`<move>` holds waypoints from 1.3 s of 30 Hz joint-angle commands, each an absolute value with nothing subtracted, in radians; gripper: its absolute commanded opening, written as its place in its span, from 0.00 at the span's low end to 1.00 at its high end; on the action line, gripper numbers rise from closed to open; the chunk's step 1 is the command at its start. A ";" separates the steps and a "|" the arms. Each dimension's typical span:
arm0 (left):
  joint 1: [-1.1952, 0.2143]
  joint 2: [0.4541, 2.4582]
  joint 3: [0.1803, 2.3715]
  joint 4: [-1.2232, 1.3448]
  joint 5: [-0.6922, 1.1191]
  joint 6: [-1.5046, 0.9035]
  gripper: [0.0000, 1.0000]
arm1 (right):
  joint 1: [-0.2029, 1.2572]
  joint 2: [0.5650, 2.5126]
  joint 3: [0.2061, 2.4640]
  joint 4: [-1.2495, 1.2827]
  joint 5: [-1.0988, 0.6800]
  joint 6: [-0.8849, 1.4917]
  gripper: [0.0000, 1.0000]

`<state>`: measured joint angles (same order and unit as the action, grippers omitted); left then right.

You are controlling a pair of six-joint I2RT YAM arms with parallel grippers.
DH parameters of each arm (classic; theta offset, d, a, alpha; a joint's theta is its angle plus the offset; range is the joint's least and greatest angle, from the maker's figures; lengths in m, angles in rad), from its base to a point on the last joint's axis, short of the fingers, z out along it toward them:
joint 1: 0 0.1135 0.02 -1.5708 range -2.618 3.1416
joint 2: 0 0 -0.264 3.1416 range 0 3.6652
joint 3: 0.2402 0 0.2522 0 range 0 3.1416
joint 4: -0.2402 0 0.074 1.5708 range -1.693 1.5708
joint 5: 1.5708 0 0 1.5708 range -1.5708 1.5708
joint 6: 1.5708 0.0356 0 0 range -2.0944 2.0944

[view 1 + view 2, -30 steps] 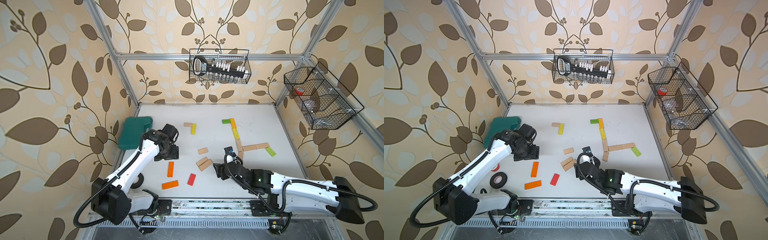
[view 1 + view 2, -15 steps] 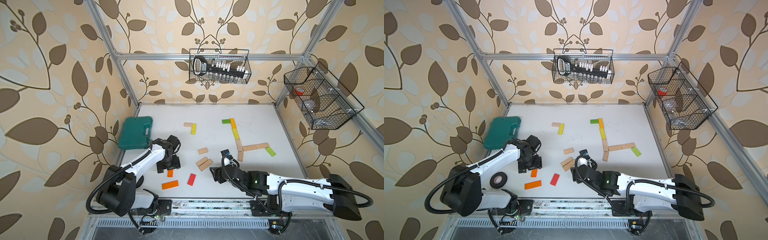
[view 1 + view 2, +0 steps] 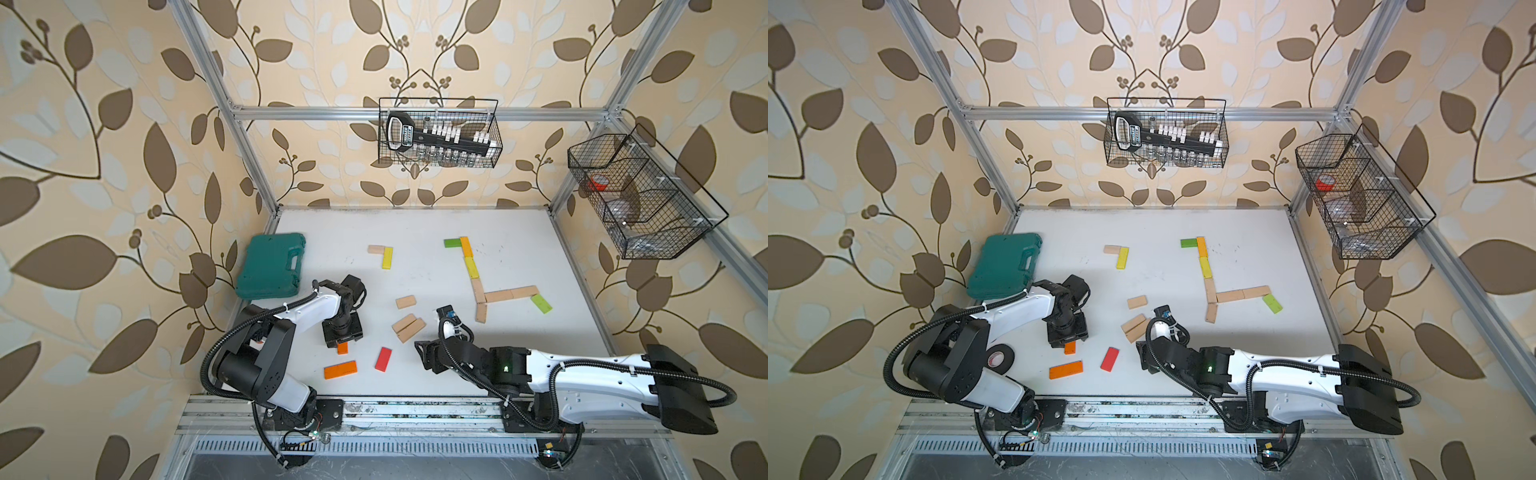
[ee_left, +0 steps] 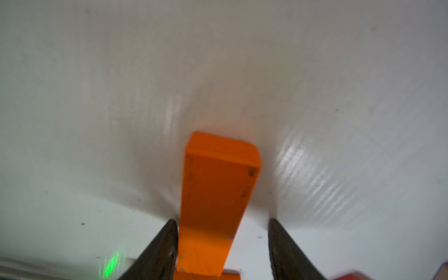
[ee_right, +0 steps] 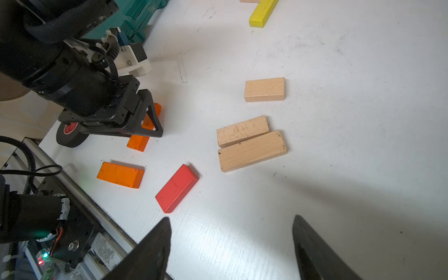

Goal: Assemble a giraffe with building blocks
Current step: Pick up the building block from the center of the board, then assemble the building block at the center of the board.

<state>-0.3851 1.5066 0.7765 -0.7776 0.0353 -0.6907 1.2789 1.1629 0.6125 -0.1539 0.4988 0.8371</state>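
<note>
Since the earlier frames, the left arm had swung away from the green case (image 3: 272, 266) and come down over one orange block (image 4: 218, 189), and its jaws had narrowed. The left pincer (image 4: 222, 220) straddled this block across its short width. In the left wrist view one jaw touched a long side face. The other jaw stood just apart from the opposite face, so the pincer was not yet gripping.

The block lay flat on the white worktop (image 3: 415, 232), in the near left part, with one end showing beyond the pincer in both top views. A second orange block (image 3: 340, 369) and a red block (image 3: 383, 359) lay near it, not touching. Farther out lay three loose beige blocks (image 3: 408, 328), then the partly laid figure of green, orange, yellow and beige blocks (image 3: 471, 267) on the far right.

The right pincer (image 5: 232, 217) hovered near the red block with its jaws wide apart and nothing between them.

Handling judgement: the block appeared rigid, light and not fragile. Its painted faces looked smooth and could slip under a light hold. The two long side faces, near mid-length, offered the best hold, because an off-centre grip could let the block pivot.
</note>
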 commanded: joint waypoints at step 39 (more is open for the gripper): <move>-0.443 2.222 1.805 -1.214 0.089 -0.258 0.22 | 1.306 1.112 0.606 -0.209 0.555 0.881 0.75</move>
